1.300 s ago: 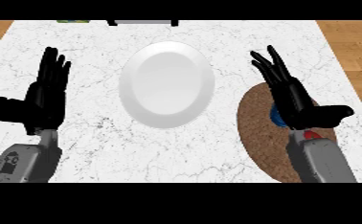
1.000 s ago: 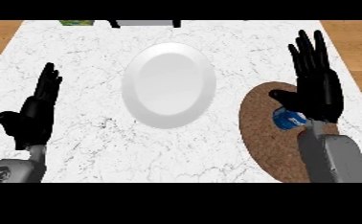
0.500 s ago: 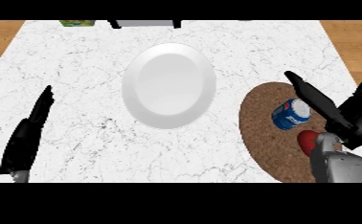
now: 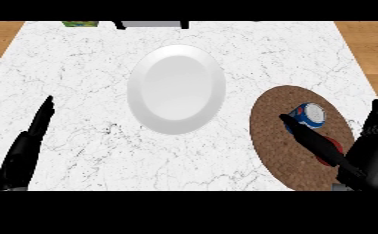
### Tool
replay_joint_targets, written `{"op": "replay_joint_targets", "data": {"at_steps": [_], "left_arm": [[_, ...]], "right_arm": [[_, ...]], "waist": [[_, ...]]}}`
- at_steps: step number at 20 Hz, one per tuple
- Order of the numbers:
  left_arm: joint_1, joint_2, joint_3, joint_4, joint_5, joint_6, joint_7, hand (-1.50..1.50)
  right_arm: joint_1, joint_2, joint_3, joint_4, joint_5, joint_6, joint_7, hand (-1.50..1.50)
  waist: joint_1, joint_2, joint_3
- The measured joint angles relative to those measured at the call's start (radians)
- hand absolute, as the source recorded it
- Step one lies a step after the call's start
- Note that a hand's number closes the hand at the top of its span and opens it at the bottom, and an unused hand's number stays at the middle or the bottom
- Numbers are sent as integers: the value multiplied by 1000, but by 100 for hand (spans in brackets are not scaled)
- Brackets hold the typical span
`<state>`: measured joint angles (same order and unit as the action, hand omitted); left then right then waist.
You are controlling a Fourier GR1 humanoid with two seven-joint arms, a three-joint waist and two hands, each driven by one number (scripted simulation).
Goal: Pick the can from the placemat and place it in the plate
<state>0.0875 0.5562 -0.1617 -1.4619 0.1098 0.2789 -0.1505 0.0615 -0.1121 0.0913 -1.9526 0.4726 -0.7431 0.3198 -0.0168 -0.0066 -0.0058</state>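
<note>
Fingers (image 4: 310, 143) of right hand (image 4: 360, 160): straight, empty, lowered since last view to seven o'clock of blue-white can (image 4: 311, 114) on round brown woven placemat (image 4: 273, 153); grasp pending.

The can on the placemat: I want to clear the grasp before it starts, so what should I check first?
1. Can stands on the placemat: ok.
2. Right hand open, fingers straight and pointing toward the can: ok.
3. Fingers curled round the can: not ok.
4. Whether a finger touches the can: cannot tell.
5. Plate bare, with room for the can: ok.
6. Left hand open at the lower left, apart from the plate: ok.
</note>
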Motion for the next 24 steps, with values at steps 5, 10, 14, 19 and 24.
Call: {"op": "replay_joint_targets", "data": {"at_steps": [5, 10, 14, 19, 24], "left_arm": [[0, -3, -6, -9, -11, -2, 3, 0], [-8, -12, -12, -19, -28, -1, 17, 0], [-17, -11, 2, -17, -25, -19, 22, 0], [-1, -31, -1, -25, -47, -14, 19, 0], [-7, -42, 4, -19, -52, -24, 17, 0]], "right_arm": [[38, -100, 2, -76, 113, 195, 292, -150], [-53, -173, -26, -142, 165, 408, 604, -150], [-142, -222, -58, -134, 108, 552, 730, -150], [-191, -245, -74, -76, 24, 646, 771, -150], [-226, -293, -87, 29, -68, 741, 772, -150]], "waist": [[6, 3, 0], [17, 5, 2], [22, 6, 3], [23, 7, 5], [24, 8, 5]]}}
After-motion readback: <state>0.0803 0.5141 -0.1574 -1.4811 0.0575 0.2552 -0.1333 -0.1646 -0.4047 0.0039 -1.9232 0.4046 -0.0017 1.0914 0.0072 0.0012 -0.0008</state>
